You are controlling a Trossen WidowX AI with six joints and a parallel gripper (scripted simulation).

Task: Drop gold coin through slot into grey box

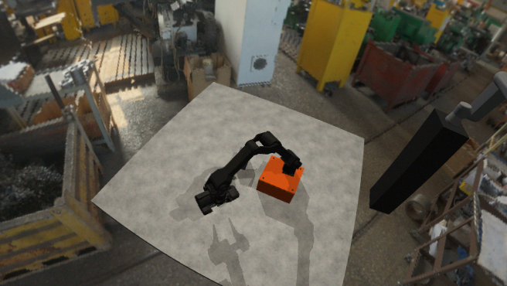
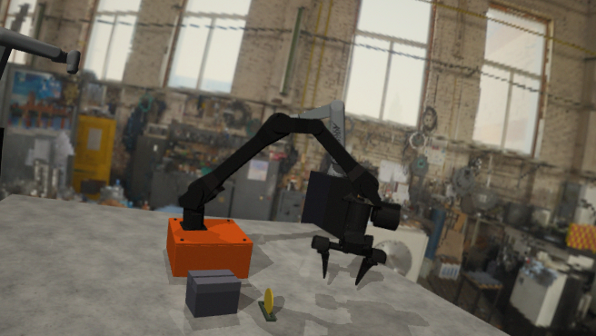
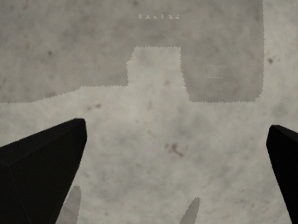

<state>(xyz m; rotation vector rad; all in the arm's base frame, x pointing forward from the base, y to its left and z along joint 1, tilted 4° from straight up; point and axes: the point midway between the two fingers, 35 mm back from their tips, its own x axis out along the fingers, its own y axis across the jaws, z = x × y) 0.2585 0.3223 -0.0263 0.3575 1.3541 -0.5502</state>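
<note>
You can see your black arm reach up from its orange base and bend back down, so the claw hangs in the air above the grey table. The claw is wide open and has nothing in it. Its two pointed fingers aim down and do not touch the table. In the wrist view you see only bare table and shadows between the two dark fingers. The gold coin is not under the claw. In the exterior view it stands up on its edge in the little dark-green holder, close to the bottom of the picture. The claw is to the right of the coin and farther back, well apart from it. The grey box sits just to the left of the coin, near it but not touching. The box is closed, and you can see a thin line across its lid. It stands right in front of the orange base. In the top view the arm hides the spot, so you cannot see the coin or the box there. The claw shows there as a dark lump above the table.
</note>
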